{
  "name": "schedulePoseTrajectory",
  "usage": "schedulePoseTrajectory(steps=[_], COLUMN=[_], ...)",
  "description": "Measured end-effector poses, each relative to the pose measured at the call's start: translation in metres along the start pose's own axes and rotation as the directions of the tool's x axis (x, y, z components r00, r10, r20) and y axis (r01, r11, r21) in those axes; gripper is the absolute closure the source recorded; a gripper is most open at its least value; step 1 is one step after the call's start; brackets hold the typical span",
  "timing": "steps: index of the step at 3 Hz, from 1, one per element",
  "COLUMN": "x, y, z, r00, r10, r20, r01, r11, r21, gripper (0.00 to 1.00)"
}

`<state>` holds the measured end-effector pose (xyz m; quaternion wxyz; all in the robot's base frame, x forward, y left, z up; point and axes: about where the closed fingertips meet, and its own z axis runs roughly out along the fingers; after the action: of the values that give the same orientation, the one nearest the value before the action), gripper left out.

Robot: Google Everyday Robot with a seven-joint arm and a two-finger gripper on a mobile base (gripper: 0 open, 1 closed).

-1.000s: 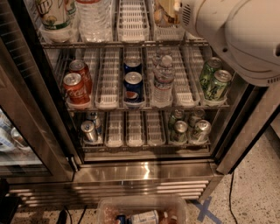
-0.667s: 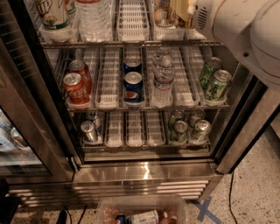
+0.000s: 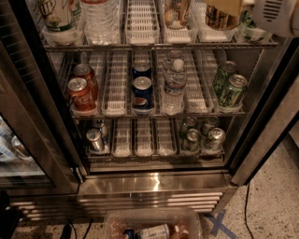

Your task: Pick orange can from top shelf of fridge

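Reaching into the fridge [image 3: 154, 184] at the top shelf [image 3: 140, 46], the gripper [image 3: 224, 14] is holding the orange can [image 3: 177, 11], lifted out of its white tray [image 3: 180, 33].

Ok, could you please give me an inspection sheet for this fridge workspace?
Surface: top shelf, wire, white lane trays, one empty.
Job's things: orange can held above it, right of centre; fridge with steel base.
Clutter: cola cans, blue cans, water bottle, green cans below.
Grippers: tool at top right, holding the orange can.
Cables: black cable on floor.
Surroundings: clear bin in front, blue tape cross.
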<state>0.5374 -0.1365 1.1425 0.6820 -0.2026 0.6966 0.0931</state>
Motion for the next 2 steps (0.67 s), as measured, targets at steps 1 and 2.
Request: schedulePoseTrajectory(steps=[1,2], x=[0.01,0.01], y=[0.0158,0.016], z=[-0.001,-0.0011], r00=[0.999,0.999], r10=[-0.001,-0.001], r20=[-0.039,-0.039], r01=[-0.001,-0.001], r11=[0.9979,0.9979], r21=[-0.064,-0.065], gripper=[1.0,1.0])
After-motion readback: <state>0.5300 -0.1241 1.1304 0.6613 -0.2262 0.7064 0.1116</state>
